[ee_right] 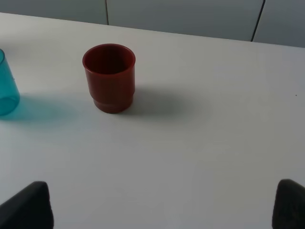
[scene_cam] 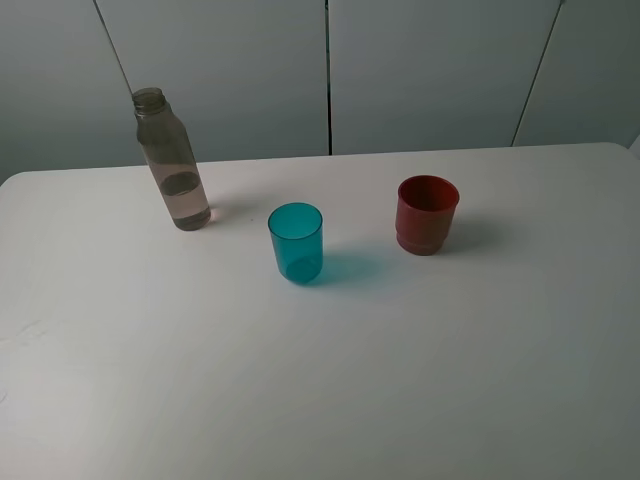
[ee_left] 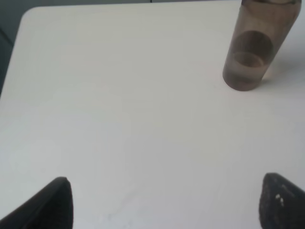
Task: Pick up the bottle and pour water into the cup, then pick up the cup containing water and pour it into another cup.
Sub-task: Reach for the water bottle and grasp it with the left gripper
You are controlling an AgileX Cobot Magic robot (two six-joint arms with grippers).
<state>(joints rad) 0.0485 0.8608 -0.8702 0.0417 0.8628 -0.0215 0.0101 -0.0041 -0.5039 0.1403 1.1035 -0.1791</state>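
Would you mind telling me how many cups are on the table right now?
2. In the high view, the teal cup stands right of the bottle; the red cup stands further right, apart from it. None seems hidden.

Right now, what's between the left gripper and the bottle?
Nothing but bare table: the left wrist view shows only white surface from the left gripper to the bottle.

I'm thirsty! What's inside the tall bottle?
The bottle holds some water in its lower part, empty above. Nothing covers it; the smoky plastic hides the water's true colour.
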